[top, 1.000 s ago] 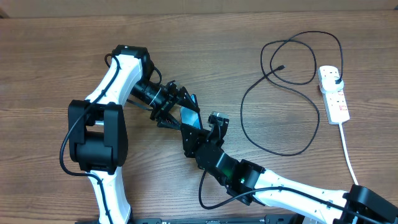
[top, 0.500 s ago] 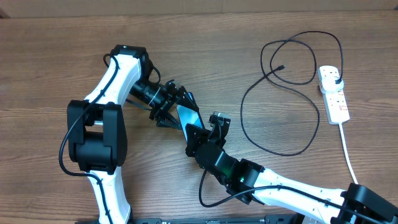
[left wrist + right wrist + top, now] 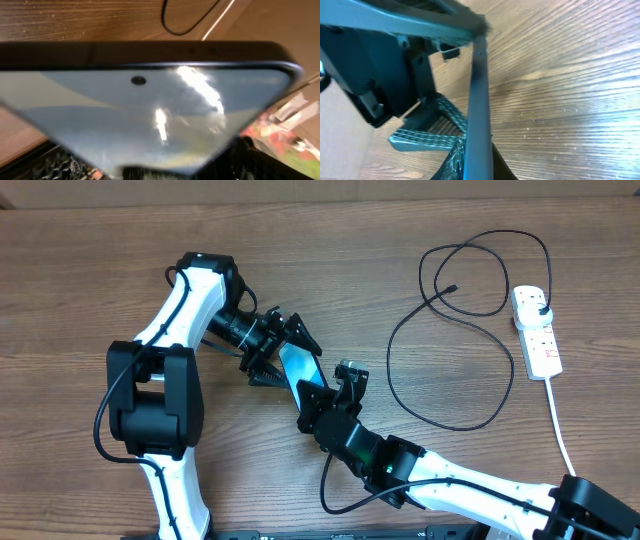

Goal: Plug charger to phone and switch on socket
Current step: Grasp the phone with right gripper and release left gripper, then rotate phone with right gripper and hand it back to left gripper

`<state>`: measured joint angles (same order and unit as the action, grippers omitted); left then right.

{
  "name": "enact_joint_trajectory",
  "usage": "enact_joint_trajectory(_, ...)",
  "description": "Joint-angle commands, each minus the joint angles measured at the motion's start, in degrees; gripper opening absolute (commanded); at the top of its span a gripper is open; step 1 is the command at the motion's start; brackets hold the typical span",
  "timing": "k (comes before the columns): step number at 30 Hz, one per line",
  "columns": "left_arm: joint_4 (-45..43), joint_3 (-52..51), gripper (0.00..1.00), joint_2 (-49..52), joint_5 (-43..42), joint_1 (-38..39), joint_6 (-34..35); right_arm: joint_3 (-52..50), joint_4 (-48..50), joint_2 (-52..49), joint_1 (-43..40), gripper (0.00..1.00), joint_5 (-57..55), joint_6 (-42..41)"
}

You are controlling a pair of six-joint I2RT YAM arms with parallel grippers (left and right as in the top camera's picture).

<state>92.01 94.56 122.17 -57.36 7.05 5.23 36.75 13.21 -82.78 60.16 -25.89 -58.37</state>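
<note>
The phone shows its blue screen tilted up off the table between my two grippers. My right gripper is shut on its lower end; the right wrist view shows the phone edge-on in the jaws. My left gripper has its fingers spread on either side of the phone's upper end. The screen fills much of the left wrist view. The black charger cable lies looped at the right, its connector free and its plug in the white socket.
The socket's thick white cord runs down toward the right arm's base. The cable loop covers much of the right half of the wooden table. A finger of the left gripper shows in the right wrist view.
The phone has tilted to show more of its blue screen. The left gripper's fingers have spread a little. The cable and socket have not moved.
</note>
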Motion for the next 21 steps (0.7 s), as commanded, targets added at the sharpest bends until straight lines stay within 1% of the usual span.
enact_joint_trajectory(1, 3.5, 1.6, 1.00, 0.0, -4.3, -4.4, -8.0, 1.3, -3.0, 4.2, -1.3, 0.06, 0.0, 1.9)
enact_joint_trajectory(2, 4.9, 1.8, 1.00, 0.0, -4.9, -5.8, -10.1, 1.3, -4.7, 5.2, -1.9, 0.04, 0.0, 1.9)
enact_joint_trajectory(3, 4.9, 1.8, 1.00, -0.2, -5.2, -7.1, -10.7, 1.3, -6.5, 6.2, -2.6, 0.04, 0.0, 1.8)
enact_joint_trajectory(9, 4.9, 1.8, 1.00, -4.1, -5.2, -14.7, -10.9, 1.3, -17.7, 13.1, -6.4, 0.04, 0.0, 1.5)
enact_joint_trajectory(10, 4.9, 1.8, 1.00, -6.8, -5.2, -16.8, -11.5, 1.3, -21.0, 15.5, -7.3, 0.04, 0.0, 1.2)
enact_joint_trajectory(11, 4.9, 1.8, 1.00, -8.6, -5.0, -17.9, -11.7, 1.3, -22.2, 16.6, -7.6, 0.04, 0.0, 1.2)
enact_joint_trajectory(15, 4.9, 1.6, 1.00, -17.6, -2.3, -20.7, -11.9, 1.3, -24.4, 19.9, -7.8, 0.04, 0.0, -1.5)
enact_joint_trajectory(21, 4.9, 1.3, 1.00, -35.5, 6.1, -20.3, -10.3, 1.2, -24.5, 19.9, -7.8, 0.04, 0.1, -11.6)
